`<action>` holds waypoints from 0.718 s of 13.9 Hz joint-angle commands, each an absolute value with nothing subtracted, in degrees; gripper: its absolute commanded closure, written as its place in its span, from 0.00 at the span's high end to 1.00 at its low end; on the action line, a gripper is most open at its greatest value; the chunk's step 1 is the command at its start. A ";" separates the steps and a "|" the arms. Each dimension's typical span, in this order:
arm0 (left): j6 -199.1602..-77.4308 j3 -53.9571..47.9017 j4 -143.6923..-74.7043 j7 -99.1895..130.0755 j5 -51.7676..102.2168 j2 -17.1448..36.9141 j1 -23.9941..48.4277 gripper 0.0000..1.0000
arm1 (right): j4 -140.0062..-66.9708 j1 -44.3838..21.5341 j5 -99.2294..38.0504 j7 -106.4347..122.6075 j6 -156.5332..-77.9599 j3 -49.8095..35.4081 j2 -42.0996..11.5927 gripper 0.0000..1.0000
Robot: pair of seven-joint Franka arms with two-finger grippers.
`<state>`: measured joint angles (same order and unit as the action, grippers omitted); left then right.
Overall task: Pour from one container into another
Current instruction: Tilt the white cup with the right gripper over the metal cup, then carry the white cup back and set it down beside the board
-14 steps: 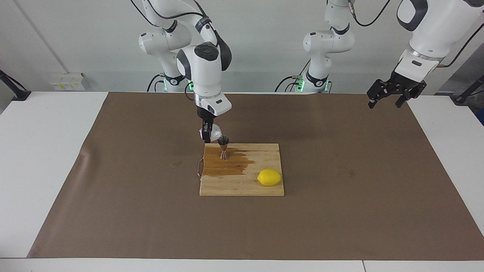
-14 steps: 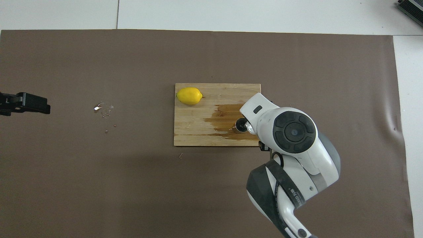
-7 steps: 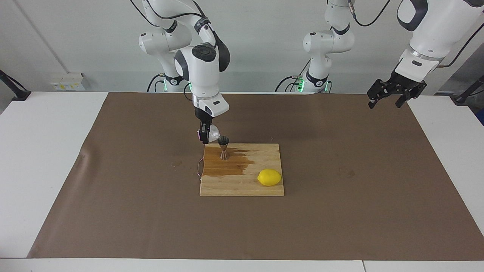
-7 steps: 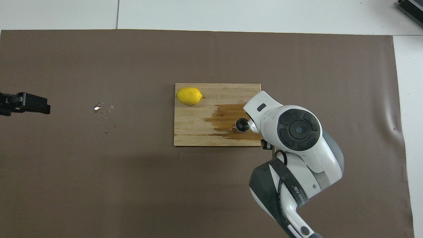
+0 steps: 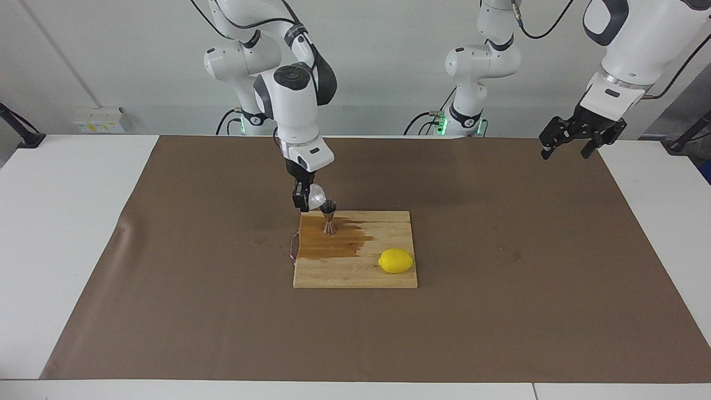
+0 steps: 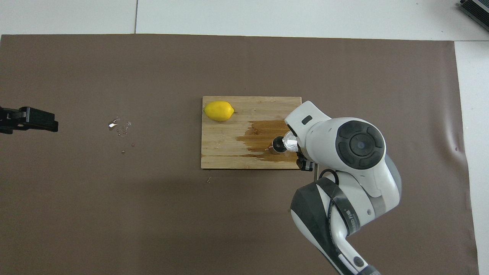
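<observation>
A small steel jigger stands upright on the wooden cutting board, near the board's edge closest to the robots, on a dark wet patch. My right gripper is shut on the small translucent ribbed cup and holds it tipped over, its mouth right at the jigger's rim. My left gripper hangs open and empty, waiting high over the left arm's end of the table.
A yellow lemon lies on the board's corner farthest from the robots, toward the left arm's end. A few droplets lie on the brown mat toward the left arm's end. The board's thin metal handle sticks out at its side.
The right arm's wrist has swung slightly, tipping the cup further toward the jigger's rim. Left arm, jigger and lemon stay as they were.
</observation>
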<state>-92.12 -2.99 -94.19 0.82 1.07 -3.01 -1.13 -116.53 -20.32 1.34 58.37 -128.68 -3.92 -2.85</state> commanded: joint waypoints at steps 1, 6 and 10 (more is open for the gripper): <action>-91.49 -3.16 -94.92 0.70 1.76 -4.04 -1.76 1.00 | -117.33 -16.97 -6.82 66.59 -129.99 -4.39 -1.67 0.22; -91.41 -3.16 -94.92 0.70 1.76 -4.04 -1.76 1.00 | -117.86 -7.23 -22.11 86.79 -129.99 -4.31 -2.46 0.22; -91.41 -3.16 -94.92 0.62 1.76 -4.04 -1.76 1.00 | -119.88 -0.19 -33.20 101.74 -130.16 -4.31 -5.27 0.22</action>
